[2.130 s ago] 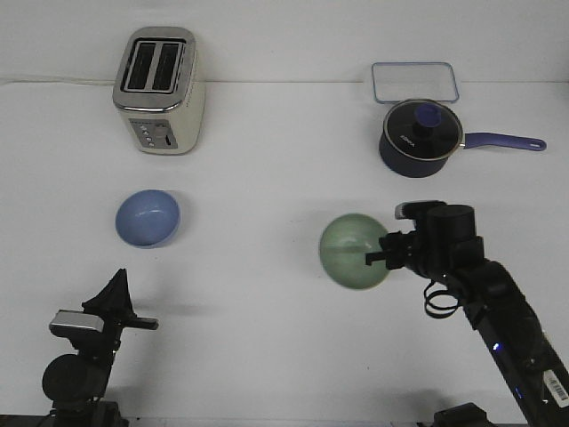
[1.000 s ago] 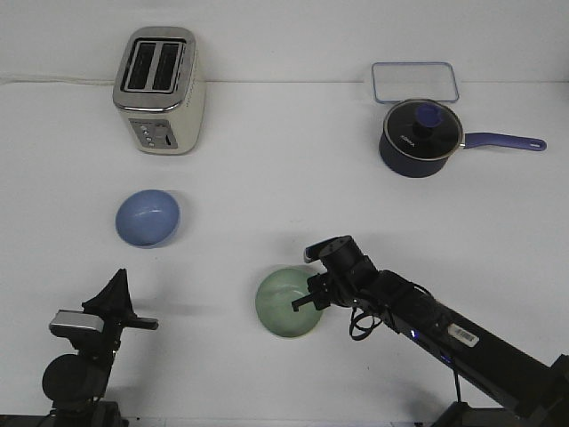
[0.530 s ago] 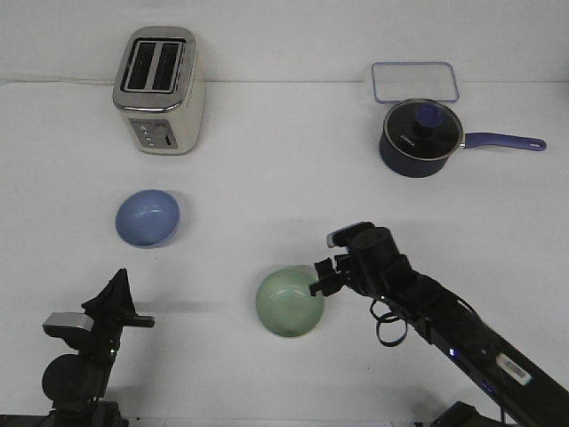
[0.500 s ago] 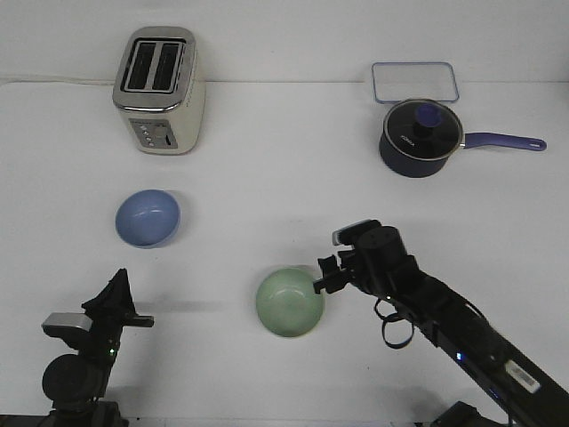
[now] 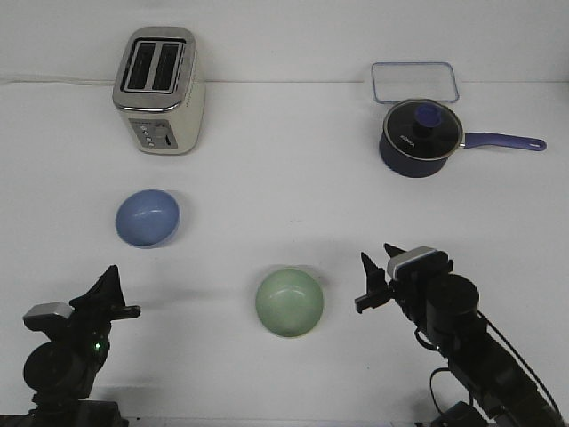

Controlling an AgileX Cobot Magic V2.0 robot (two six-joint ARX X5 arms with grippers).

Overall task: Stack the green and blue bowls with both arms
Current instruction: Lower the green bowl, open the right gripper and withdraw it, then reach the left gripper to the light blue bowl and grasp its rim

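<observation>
Fingers of right gripper spread wide, empty, just beside green bowl on table; left gripper state unclear. Blue bowl sits well apart, probably light, rigid, slick: pinch its rim.

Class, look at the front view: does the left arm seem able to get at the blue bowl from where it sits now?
Probably yes. The left gripper sits near the blue bowl, with only bare table between them. The toaster stands well behind the bowl, out of the way.

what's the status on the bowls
Right claw open, clear of green bowl. Left claw moving. Blue bowl sits apart, unstacked. Nothing between them.
</observation>
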